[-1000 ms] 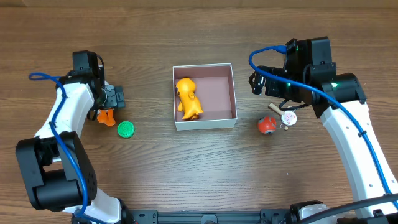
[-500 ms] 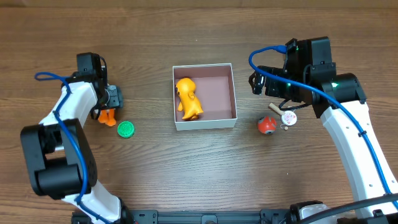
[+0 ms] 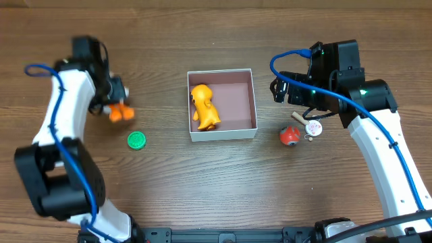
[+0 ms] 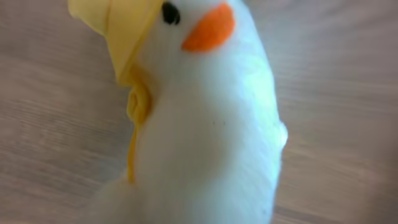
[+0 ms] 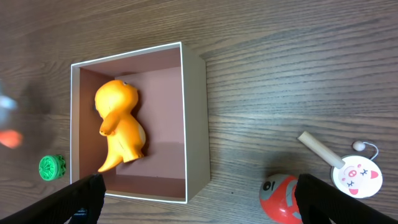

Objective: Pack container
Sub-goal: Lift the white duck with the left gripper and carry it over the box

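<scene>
The container (image 3: 223, 134) stands mid-table, white outside and maroon inside, with an orange dinosaur toy (image 3: 204, 106) lying along its left wall. My left gripper (image 3: 113, 100) is far left of it, shut on a white plush duck (image 4: 211, 124) with a yellow hat and orange beak. The duck's orange feet (image 3: 121, 113) poke out below the gripper, and it fills the left wrist view, hiding the fingers. My right gripper (image 3: 279, 89) hovers open just right of the container (image 5: 196, 112), nothing between its fingers (image 5: 87, 198); the red ball shows below it.
A green round cap (image 3: 136, 140) lies on the table below the left gripper. A red ball toy (image 3: 289, 136) and a pig-face rattle on a wooden stick (image 3: 312, 126) lie right of the container, under the right arm.
The left gripper went from open to shut on the duck and has drawn it up and toward the table's far side. The right arm has stayed still.
</scene>
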{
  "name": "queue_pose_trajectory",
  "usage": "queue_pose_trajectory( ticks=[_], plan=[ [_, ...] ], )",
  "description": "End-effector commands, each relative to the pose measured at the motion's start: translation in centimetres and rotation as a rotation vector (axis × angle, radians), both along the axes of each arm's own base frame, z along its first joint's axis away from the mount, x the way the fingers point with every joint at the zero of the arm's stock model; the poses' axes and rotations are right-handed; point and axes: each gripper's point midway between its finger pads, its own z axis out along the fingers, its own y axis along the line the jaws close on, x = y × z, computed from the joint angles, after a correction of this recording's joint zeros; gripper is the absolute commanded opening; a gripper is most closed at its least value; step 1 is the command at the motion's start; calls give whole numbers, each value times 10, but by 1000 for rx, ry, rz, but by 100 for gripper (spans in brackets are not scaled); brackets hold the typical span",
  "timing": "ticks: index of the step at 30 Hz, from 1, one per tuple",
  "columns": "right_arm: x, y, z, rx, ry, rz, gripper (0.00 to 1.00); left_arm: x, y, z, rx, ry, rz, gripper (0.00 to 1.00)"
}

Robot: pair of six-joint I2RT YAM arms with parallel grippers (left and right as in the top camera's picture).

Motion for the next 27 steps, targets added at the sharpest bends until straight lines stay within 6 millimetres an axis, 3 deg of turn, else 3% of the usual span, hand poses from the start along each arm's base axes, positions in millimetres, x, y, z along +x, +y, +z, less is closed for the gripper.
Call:
queue_pose_trajectory(
  ticks=[1, 5, 12, 18, 22, 27],
  plan=[
    [4, 4, 11, 10, -29, 7, 100, 22, -69, 108, -391, -268, -57, 4],
    [4, 4, 11, 10, -29, 7, 100, 15, -117, 144, -554, -316, -131, 4],
    [4, 4, 11, 10, -29, 7, 100, 4, -188, 138, -500, -257, -194, 4],
    [4, 4, 11, 10, -29, 7, 100, 2, -259, 141, -407, -333, -252, 4],
    [4, 4, 11, 10, -29, 7, 100, -2, -289, 128, -346, -336, -242, 4],
    [4, 4, 11, 10, -29, 7, 100, 3, -315, 93, -310, -288, -226, 4]
  ],
)
